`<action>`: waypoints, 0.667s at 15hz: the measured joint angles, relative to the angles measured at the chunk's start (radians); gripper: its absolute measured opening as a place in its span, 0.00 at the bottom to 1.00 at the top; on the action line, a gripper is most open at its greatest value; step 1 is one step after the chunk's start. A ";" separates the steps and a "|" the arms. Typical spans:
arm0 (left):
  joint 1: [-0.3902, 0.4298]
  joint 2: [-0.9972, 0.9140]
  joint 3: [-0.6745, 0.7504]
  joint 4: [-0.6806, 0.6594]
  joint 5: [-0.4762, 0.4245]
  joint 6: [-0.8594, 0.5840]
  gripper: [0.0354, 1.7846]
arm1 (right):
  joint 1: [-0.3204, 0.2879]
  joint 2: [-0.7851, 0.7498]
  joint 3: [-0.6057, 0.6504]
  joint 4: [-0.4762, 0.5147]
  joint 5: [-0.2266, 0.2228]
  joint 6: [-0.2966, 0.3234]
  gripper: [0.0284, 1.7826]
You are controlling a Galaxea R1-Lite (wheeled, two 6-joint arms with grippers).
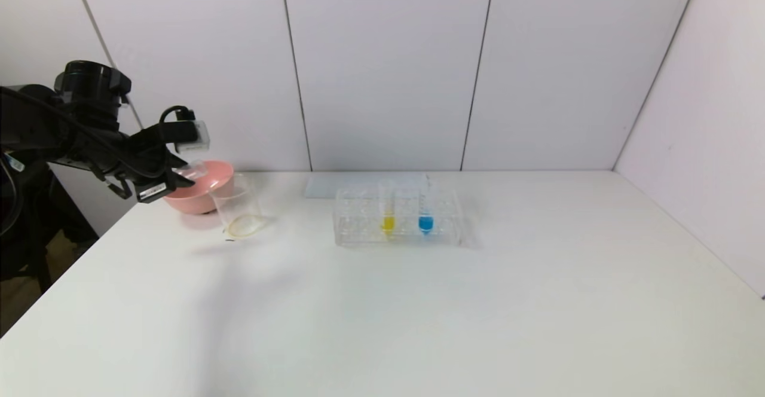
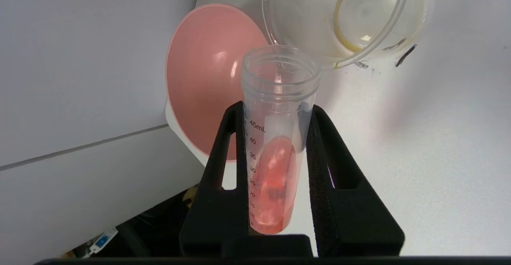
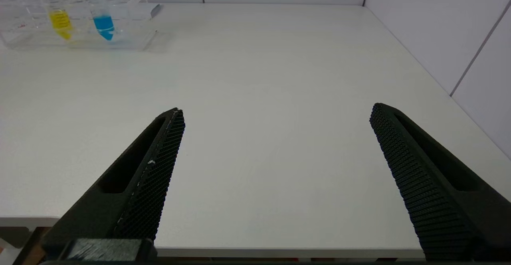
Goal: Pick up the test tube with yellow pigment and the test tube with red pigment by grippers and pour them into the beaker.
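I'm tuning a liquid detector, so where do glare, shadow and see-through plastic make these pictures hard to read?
Head view: the beaker is faint against the white table, with soft shadow below the left gripper. Left wrist view: glints on the test tube with red pigment and pink bowl. Right wrist view: the tube rack nearly vanishes.

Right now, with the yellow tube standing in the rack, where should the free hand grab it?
Grip the test tube with yellow pigment on its clear upper wall above the rack, coming from above: it stands upright, and the blue tube stands close beside. The right hand is open.
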 joint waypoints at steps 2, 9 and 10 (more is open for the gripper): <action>-0.011 0.000 -0.001 -0.003 0.003 0.009 0.23 | 0.000 0.000 0.000 0.000 0.000 0.000 0.95; -0.036 0.001 -0.005 -0.006 0.084 0.070 0.23 | 0.000 0.000 0.000 0.000 0.000 0.000 0.95; -0.039 0.001 -0.005 -0.006 0.088 0.079 0.23 | 0.000 0.000 0.000 0.000 0.000 0.000 0.95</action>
